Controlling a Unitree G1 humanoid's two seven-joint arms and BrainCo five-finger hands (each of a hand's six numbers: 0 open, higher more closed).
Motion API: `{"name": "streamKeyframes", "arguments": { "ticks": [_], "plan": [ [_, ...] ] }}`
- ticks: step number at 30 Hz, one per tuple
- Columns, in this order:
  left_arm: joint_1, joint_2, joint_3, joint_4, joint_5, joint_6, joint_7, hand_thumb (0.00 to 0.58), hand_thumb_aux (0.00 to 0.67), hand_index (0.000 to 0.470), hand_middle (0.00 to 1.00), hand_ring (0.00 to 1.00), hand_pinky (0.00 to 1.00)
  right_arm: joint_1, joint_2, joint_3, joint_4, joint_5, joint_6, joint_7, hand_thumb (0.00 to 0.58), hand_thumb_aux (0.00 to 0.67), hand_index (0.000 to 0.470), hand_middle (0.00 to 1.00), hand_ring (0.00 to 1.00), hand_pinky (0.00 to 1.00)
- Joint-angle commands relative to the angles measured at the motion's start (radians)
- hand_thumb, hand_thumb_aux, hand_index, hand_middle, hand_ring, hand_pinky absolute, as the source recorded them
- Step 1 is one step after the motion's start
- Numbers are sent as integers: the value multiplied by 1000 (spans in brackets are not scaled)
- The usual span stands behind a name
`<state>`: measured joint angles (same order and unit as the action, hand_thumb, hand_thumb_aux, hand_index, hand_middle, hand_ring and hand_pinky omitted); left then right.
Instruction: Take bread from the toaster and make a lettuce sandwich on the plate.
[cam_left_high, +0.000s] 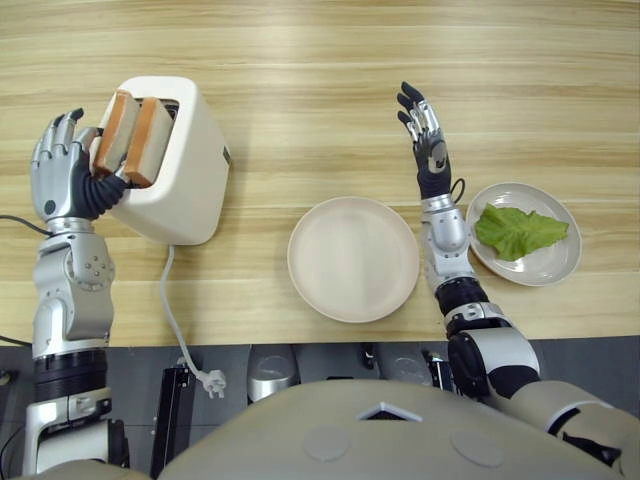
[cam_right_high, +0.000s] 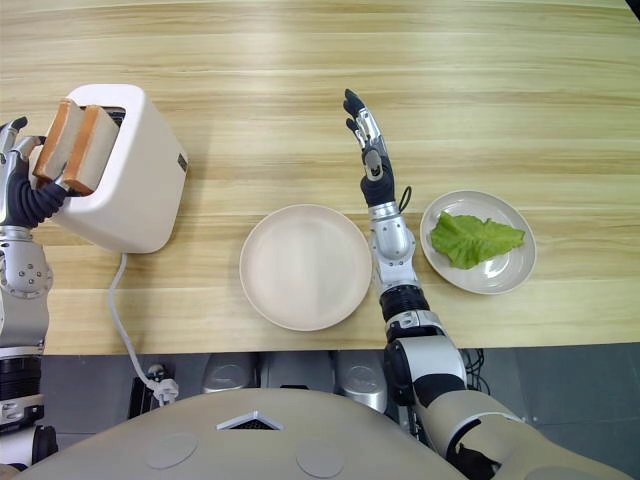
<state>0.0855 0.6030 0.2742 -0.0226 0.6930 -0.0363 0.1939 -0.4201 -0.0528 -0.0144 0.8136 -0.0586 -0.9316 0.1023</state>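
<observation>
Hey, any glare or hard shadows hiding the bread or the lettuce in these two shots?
Left eye view: even, soft light; the bread slices in the toaster are plainly lit, and the toaster casts only a faint shadow on the table. Right eye view: no glare on the lettuce leaf or its small plate; the large plate is evenly lit.

On the pale wooden tabletop (cam_left_high: 400, 50), a white boxy toaster (cam_left_high: 185, 175) holding two brown bread slices (cam_left_high: 135, 140) stood left, a round cream plate (cam_left_high: 352, 258) centre, a green lettuce leaf (cam_left_high: 520, 230) on a smaller plate (cam_left_high: 560, 265) right.
</observation>
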Motion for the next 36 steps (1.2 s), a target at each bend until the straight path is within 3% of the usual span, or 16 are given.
{"name": "streamKeyframes", "arguments": {
  "ticks": [1,9,10,11,12,13,14,22,26,30,36],
  "plan": [
    [-12,-12,-15,-30,-15,-7,18,580,670,460,0,0,0,13,0,9,7,-15,-5,-11,0,0,0,0,0,0],
    [-57,-6,-5,-68,-25,-7,41,580,670,460,0,0,0,7,0,12,17,-28,-10,-22,0,0,0,0,0,0],
    [-61,-4,-5,-69,-27,-7,40,580,670,460,98,98,98,7,1,13,18,-29,-10,-24,0,0,0,0,0,0],
    [-67,-2,-2,-76,-31,-10,40,580,670,460,424,424,424,6,1,14,20,-30,-11,-25,0,0,0,0,0,0],
    [-71,-2,3,-86,-35,-13,41,580,670,460,624,624,624,5,1,15,21,-30,-11,-27,0,0,0,0,0,0],
    [-76,1,9,-99,-36,-13,41,580,670,460,894,894,894,4,1,16,22,-31,-12,-28,0,0,0,0,0,0],
    [-81,4,18,-114,-37,-12,42,580,670,460,1000,1000,1000,4,0,17,23,-32,-12,-29,0,0,0,0,0,0],
    [-170,56,161,-357,-29,-10,67,580,670,460,1000,1000,1000,-9,-4,14,38,-26,-15,-40,0,0,0,0,0,0],
    [-246,74,156,-424,-26,-32,54,580,670,460,1000,1000,1000,-17,-9,5,48,-22,-21,-53,0,0,0,0,0,0],
    [-295,42,66,-452,-65,-75,11,580,670,460,1000,1000,1000,-35,-19,-12,51,-8,-24,-69,0,0,0,0,0,0],
    [-319,-148,-255,-385,-329,-119,-211,580,670,460,1000,1000,1000,-62,-91,-100,-14,64,-10,-94,0,0,0,0,0,0]
  ]
}}
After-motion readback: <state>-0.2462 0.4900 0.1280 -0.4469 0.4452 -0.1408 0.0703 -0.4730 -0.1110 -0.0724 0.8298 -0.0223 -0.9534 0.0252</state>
